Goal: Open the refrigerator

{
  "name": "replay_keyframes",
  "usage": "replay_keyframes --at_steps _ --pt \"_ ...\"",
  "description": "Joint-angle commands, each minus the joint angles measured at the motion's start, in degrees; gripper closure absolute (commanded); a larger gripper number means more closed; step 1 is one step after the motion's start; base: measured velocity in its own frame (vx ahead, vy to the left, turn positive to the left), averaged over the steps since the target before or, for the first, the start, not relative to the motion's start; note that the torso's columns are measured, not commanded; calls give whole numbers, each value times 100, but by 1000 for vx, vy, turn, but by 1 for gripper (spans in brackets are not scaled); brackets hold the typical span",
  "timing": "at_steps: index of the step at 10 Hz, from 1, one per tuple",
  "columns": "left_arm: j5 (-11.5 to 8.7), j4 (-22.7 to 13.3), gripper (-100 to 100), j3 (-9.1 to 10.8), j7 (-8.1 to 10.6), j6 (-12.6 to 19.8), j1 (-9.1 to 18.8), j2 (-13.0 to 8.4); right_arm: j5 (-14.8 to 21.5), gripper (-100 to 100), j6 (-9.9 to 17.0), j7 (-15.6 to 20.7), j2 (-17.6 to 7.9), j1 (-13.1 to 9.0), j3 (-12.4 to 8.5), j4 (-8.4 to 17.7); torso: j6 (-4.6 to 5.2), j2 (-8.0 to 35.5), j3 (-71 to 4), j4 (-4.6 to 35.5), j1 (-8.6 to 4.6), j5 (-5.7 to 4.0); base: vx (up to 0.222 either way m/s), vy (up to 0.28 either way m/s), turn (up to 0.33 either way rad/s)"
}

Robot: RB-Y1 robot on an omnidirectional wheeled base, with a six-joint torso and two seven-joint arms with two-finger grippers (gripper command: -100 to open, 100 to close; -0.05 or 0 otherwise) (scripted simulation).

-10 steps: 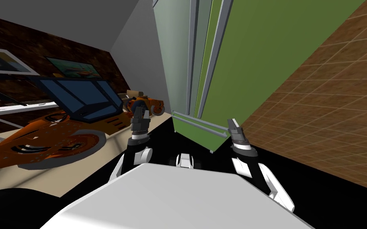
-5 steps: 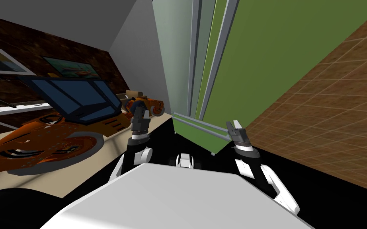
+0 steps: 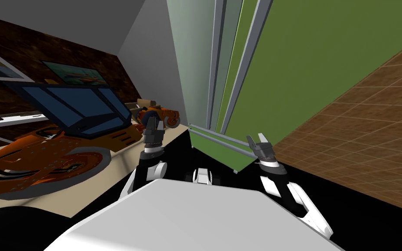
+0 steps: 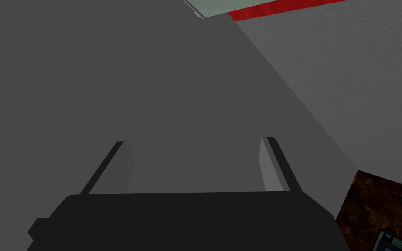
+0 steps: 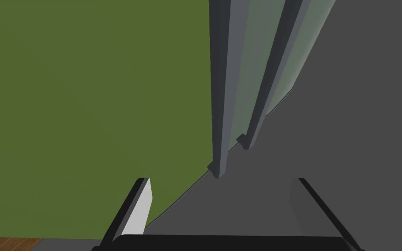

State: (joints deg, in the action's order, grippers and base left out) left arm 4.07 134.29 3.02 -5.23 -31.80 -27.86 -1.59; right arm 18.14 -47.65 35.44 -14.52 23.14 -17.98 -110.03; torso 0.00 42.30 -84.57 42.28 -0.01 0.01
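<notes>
The refrigerator (image 3: 309,56) is a tall green box close ahead, with a pale left door (image 3: 191,65). Two long grey handles (image 3: 250,65) (image 3: 213,65) run up its doors, and a lower green drawer (image 3: 222,152) carries a grey bar (image 3: 222,140). My right gripper (image 3: 257,140) is open at the drawer's right corner. In the right wrist view the right gripper (image 5: 222,179) points up the green door (image 5: 91,109), with the nearer handle (image 5: 222,87) ending just above its fingertips. My left gripper (image 3: 154,124) is open, left of the drawer, with nothing between the left gripper's (image 4: 193,140) fingers.
A large orange and blue machine (image 3: 56,144) lies on the beige floor at the left, with a smaller orange one (image 3: 158,115) behind my left gripper. A brown tiled surface (image 3: 370,117) spreads on the right. A grey wall (image 3: 152,65) stands left of the refrigerator.
My right gripper has turned and shifted slightly toward the drawer's right corner. The whole head view has swung a little, so I have moved. The left arm has held still.
</notes>
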Motion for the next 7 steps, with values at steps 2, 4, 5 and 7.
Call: replay_keyframes --at_steps 2,4,5,7 --pt "0 0 0 0 0 0 0 0 325 -100 -318 599 13 -38 -280 380 0 3 3 1 -5 -2 85 38 -5" --pt "0 0 0 0 0 0 0 0 475 -100 -462 907 22 -66 -414 571 -1 -3 -2 -1 4 1 92 48 -6" --pt "0 0 0 0 0 0 0 0 475 -100 -462 1041 22 -66 -414 571 0 -5 -2 -1 4 0 78 34 -4" --pt "0 0 0 0 0 0 0 0 625 -100 -604 1354 35 -94 -547 764 0 -4 -1 0 -4 -2 90 33 -5"
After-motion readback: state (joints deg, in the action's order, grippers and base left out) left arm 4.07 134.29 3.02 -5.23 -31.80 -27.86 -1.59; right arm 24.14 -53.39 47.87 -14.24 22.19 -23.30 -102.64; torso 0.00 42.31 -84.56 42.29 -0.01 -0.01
